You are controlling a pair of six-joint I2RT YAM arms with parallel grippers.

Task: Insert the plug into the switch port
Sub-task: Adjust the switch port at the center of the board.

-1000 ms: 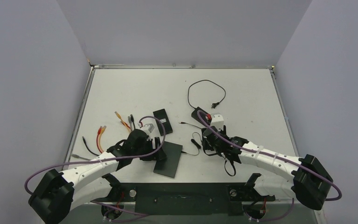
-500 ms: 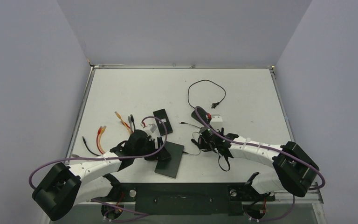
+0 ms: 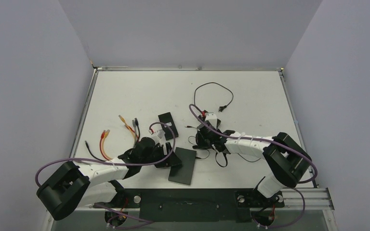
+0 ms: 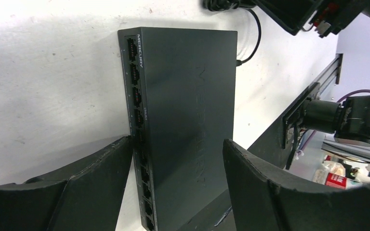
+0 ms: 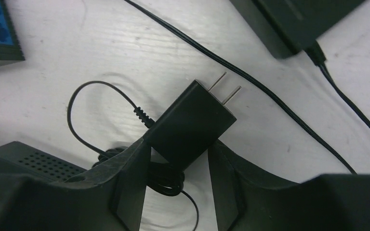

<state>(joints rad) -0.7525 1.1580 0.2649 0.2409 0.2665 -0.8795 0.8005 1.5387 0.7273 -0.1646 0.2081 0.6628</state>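
While the left gripper [image 4: 176,144] straddles the switch [image 4: 183,96] on the table [image 3: 125,91], the right gripper [image 5: 178,147] straddles the plug [image 5: 192,120], grip unclear; close squarely on its flat sides, off the cord [image 5: 69,115].

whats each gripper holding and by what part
Left gripper straddles the switch across its long sides. Right gripper straddles the power adapter at its cable end; grip cannot be told.

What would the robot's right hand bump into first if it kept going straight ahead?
Most likely the black power adapter: it lies right between the fingers of the right hand, prongs pointing away, so the hand would meet it before the thin cable beyond.
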